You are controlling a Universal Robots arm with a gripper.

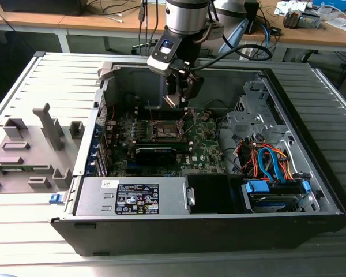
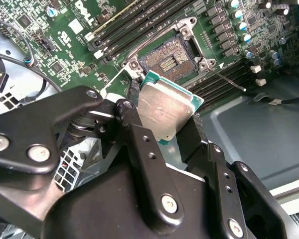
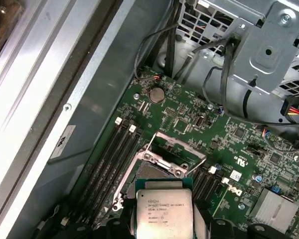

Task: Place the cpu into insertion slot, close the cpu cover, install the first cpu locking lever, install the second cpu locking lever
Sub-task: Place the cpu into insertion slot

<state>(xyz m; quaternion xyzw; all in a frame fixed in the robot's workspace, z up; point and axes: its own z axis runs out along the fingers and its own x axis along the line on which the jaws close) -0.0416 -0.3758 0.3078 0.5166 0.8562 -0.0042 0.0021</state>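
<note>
My gripper (image 2: 165, 115) is shut on the cpu (image 2: 167, 108), a flat square chip with a silvery top, pinched at two opposite edges by the black fingers (image 2: 139, 137). It hangs just above the green board, a short way off the insertion slot (image 2: 168, 60), whose gold-brown contact field lies bare. In the first wrist view the cpu (image 3: 163, 211) sits in front of the slot, and the cpu cover (image 3: 165, 163) stands raised behind it. A thin locking lever (image 2: 228, 81) sticks out beside the slot. In the exterior view the gripper (image 1: 177, 99) hovers over the slot (image 1: 164, 130).
Black memory slots (image 2: 139, 17) run along both sides of the slot. A grey drive cage (image 1: 248, 112) with orange and blue cables (image 1: 268, 161) fills the case on the exterior view's right. The power supply (image 1: 132, 196) lies along the front. The case wall (image 3: 50, 99) rises close by.
</note>
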